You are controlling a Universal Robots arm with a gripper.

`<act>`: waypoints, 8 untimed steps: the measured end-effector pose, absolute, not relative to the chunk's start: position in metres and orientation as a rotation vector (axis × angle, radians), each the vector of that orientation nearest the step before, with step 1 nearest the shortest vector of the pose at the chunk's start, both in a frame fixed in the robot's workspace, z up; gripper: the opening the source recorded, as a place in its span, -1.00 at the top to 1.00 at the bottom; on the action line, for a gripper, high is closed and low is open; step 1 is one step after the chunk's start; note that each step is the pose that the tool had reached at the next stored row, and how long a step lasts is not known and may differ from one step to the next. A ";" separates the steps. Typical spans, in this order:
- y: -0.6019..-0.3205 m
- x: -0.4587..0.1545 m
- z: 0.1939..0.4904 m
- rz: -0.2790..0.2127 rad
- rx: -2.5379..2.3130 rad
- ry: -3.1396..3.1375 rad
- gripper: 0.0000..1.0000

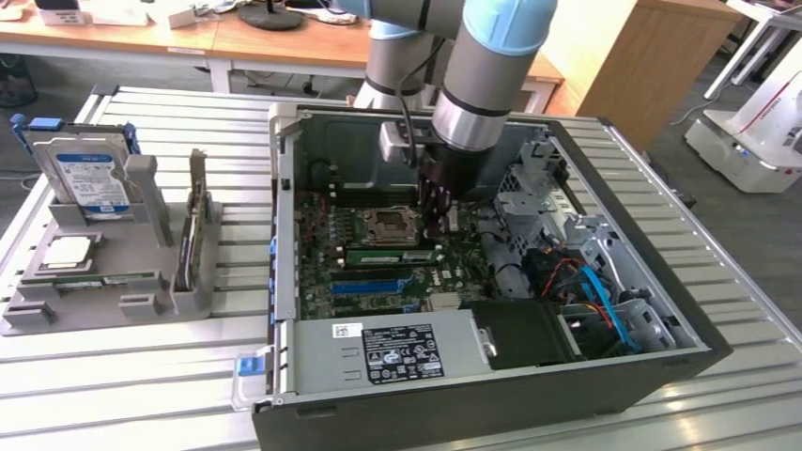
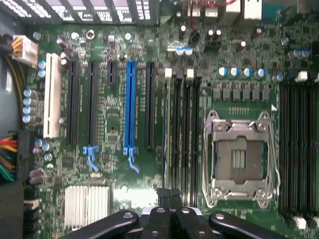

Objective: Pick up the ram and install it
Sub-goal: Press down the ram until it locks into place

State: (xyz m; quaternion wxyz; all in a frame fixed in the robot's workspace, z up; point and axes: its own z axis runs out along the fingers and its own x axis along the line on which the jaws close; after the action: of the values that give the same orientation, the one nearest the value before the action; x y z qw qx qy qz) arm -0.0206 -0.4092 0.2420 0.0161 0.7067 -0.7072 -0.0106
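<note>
Site: open computer case [image 1: 501, 413] lying on its side on a slatted metal table [image 1: 126, 376], motherboard facing up.
Arm: comes down from the far side into the case, above the middle of the board.
Gripper [image 1: 439, 233]: reaches almost to the board, just to the exterior view's right of the empty CPU socket [image 1: 382, 225].
Fingers: in the wrist view the two dark fingertips [image 2: 163, 195] are drawn together with no visible gap, so the gripper [image 2: 169, 193] is closed. Nothing visible between them.
Ram [image 1: 386, 254]: long green stick standing on edge in the board, just on the near side of the socket and parallel to the blue slot [image 1: 370, 280]. Its end toward the exterior view's right sits directly under the fingertips. Cannot tell whether they touch it.
Wrist view, below the fingers: bank of black memory slots [image 2: 187, 129] beside the CPU socket [image 2: 239, 159]. Second bank of black slots [image 2: 296, 149] on the socket's other side.
Expansion slots: several black ones, one blue slot [image 2: 130, 107] and one white slot [image 2: 51, 94] in a parallel row. Finned silver heatsink [image 2: 87, 206] near the end of that row.
Case, near end: grey power supply [image 1: 389, 352] with a black label. Bundled orange and blue cables toward the exterior view's right.
Parts rack [image 1: 138, 301]: grey holder on the table, at the exterior view's left, well apart from the case.
Rack contents: hard drive [image 1: 82, 178] leaning upright, dark card [image 1: 194, 225] standing on edge, and a square processor [image 1: 69, 252] lying flat.
</note>
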 end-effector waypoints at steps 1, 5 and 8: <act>-0.409 -0.023 0.242 -0.033 2.198 -2.199 0.79; -0.409 -0.032 0.242 -0.032 2.198 -2.200 0.79; -0.409 -0.038 0.242 -0.032 2.198 -2.200 0.79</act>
State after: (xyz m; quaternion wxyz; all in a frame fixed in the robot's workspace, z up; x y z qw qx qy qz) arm -0.0382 -0.4091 0.2420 0.0157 0.7067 -0.7072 -0.0102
